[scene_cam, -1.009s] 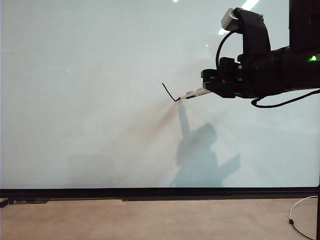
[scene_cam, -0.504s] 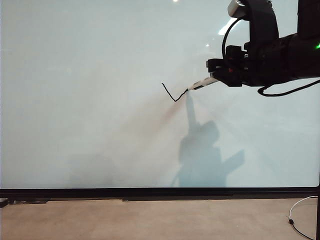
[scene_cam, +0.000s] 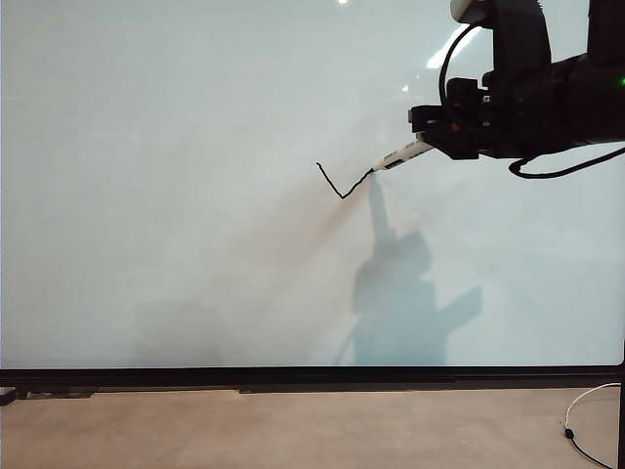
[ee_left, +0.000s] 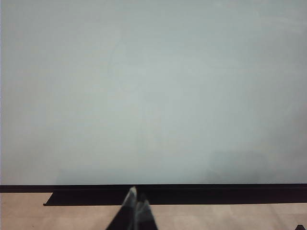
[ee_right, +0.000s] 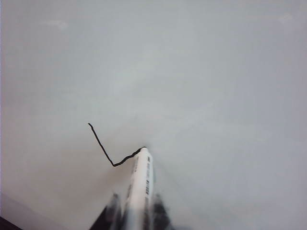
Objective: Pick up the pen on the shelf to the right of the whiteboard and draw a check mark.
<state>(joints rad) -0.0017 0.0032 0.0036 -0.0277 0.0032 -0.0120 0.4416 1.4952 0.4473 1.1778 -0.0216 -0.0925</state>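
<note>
The whiteboard (scene_cam: 176, 195) fills most of the exterior view, with a thin black frame along its lower edge. My right gripper (scene_cam: 430, 145) comes in from the upper right, shut on the white pen (scene_cam: 402, 155), whose dark tip touches the board. A thin black check mark (scene_cam: 344, 183) runs from a short left stroke up to that tip. In the right wrist view the pen (ee_right: 140, 184) sticks out between the fingers of the right gripper (ee_right: 135, 206) and meets the check mark (ee_right: 112, 154). My left gripper (ee_left: 136, 200) is shut and empty, low before the board's frame. The shelf is out of view.
A tan floor strip (scene_cam: 293, 430) lies under the board's black frame (scene_cam: 312, 377). A white cable (scene_cam: 586, 415) curls at the lower right corner. The arm's shadow (scene_cam: 400, 293) falls on the board below the pen.
My right gripper has moved up and to the right with the pen. The check mark's right stroke has grown from the low corner up to the tip.
</note>
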